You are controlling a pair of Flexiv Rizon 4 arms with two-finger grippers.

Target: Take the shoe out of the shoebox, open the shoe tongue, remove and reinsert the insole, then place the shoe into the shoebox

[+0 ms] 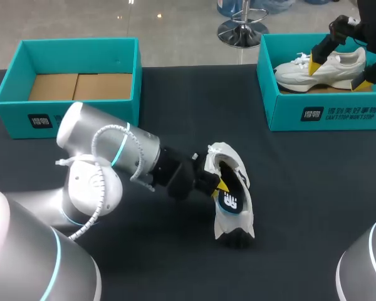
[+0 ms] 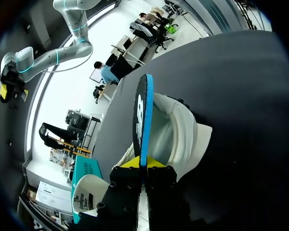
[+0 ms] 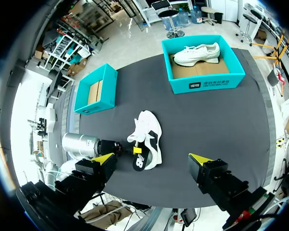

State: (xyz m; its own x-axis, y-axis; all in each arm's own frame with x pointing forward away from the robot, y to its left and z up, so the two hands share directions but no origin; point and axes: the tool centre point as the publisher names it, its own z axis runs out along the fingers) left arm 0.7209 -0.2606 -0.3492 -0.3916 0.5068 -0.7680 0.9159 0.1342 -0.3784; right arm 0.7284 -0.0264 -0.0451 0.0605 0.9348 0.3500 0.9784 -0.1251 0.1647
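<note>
A white shoe [image 1: 237,164] lies on its side at the middle of the black table [image 1: 313,188]. Its black insole [image 1: 230,202], with a white logo, sticks out of the shoe's opening toward the table's front. My left gripper [image 1: 220,185] is shut on the insole's edge. In the left wrist view the insole [image 2: 142,115] stands on edge between the fingertips of the left gripper [image 2: 143,163], with the shoe [image 2: 180,130] beside it. My right gripper [image 1: 340,72] hangs open high above the table, holding nothing. Its wrist view looks down past the right gripper [image 3: 151,158] on the shoe [image 3: 147,126].
A teal shoebox [image 1: 75,45] with only a cardboard floor stands at the back left. A second teal shoebox [image 1: 319,116] at the back right holds another white shoe [image 1: 294,70]. Bare black tabletop lies between the boxes and to the right of the shoe.
</note>
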